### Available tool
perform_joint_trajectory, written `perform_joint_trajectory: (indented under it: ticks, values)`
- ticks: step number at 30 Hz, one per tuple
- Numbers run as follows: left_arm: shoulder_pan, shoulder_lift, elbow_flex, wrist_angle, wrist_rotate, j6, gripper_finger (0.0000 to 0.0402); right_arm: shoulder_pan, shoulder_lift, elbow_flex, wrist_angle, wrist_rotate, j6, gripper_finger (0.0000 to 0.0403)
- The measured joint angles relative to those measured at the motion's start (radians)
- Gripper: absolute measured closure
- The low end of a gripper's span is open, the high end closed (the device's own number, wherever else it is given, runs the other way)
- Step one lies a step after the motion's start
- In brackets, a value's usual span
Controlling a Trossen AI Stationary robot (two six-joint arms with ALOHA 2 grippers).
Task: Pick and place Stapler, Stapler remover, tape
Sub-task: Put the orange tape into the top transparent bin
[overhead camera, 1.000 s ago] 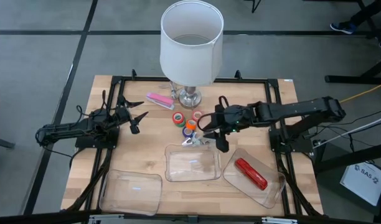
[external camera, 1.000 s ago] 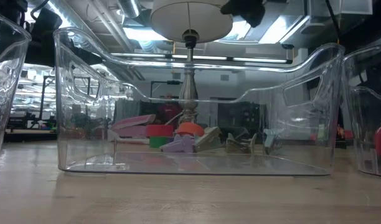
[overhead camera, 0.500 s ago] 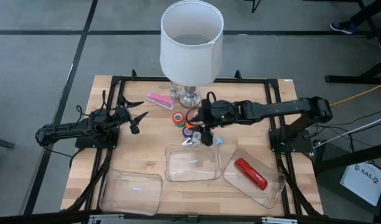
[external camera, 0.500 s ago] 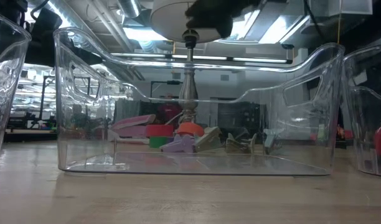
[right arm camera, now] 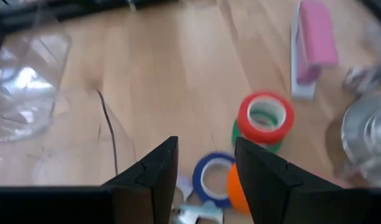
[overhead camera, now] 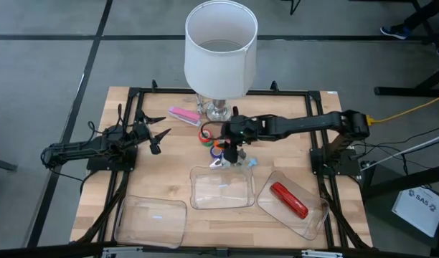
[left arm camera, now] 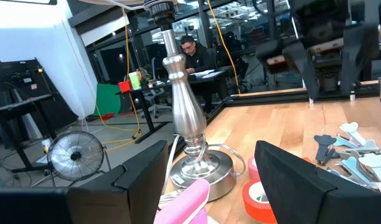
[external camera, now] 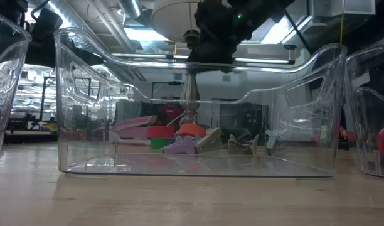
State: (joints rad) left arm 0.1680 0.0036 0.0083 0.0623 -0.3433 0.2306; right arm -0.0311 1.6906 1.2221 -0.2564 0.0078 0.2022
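The pink stapler [overhead camera: 183, 115] lies flat on the desk [overhead camera: 169, 179] beside the lamp base [overhead camera: 218, 111], its long axis slanting from the desk's far left toward the lamp. A red stapler [overhead camera: 288, 199] lies diagonally in the right-hand clear tray [overhead camera: 316, 218]; the middle tray [overhead camera: 198, 197] and the left tray [overhead camera: 126, 229] hold nothing.

The tape rolls [overhead camera: 212, 140], red, green, orange and blue, sit clustered on the desk in front of the lamp, with the metal staple removers [overhead camera: 221, 163] just beyond the middle tray's far rim.

The right pincer [overhead camera: 232, 154] hangs over this cluster, fingers [right arm camera: 265, 174] partly spread and pinching nothing. The left pincer [overhead camera: 162, 137] rests well to the left, spread wide and empty.

From above, the right arm hides part of the tape cluster; the low view shows the items only through tray walls.
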Motion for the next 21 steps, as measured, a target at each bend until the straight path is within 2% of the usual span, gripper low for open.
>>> perform_joint_trajectory:
  ticks: [5,9,16,21]
  values:
    - [0.000,0.000,0.000,0.000,0.000,0.000,0.0162,0.000,0.006,0.000,-0.092,0.045,0.033,0.0243]
    - [0.000,0.000,0.000,0.000,0.000,0.000,0.0162,-0.007,0.006,0.000,-0.125,0.100,-0.032,0.0243]
    - [0.000,0.000,0.000,0.000,0.000,0.000,0.0162,-0.074,0.047,0.000,-0.107,-0.023,-0.069,0.0243]
    - [0.000,0.000,0.000,0.000,-0.001,0.000,0.0162,-0.107,0.093,-0.001,-0.099,-0.055,-0.045,0.0243]
